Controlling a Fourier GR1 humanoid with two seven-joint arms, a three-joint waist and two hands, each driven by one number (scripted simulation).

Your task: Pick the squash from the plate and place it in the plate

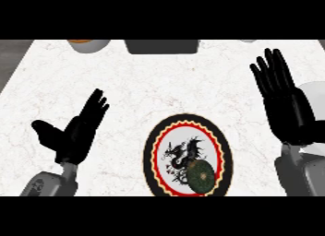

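Bowl (88,45), dk box (162,46), far edge

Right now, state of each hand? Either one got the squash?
Left hand: open, holding nothing.
Right hand: open, holding nothing.
The squash lies on the dragon plate, untouched.

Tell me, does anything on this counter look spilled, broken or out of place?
Nothing stands out. The dark green squash lies whole on the dragon plate, off-centre toward its lower right rim. No spill shows on the counter. The left hand and right hand are both open, holding nothing.
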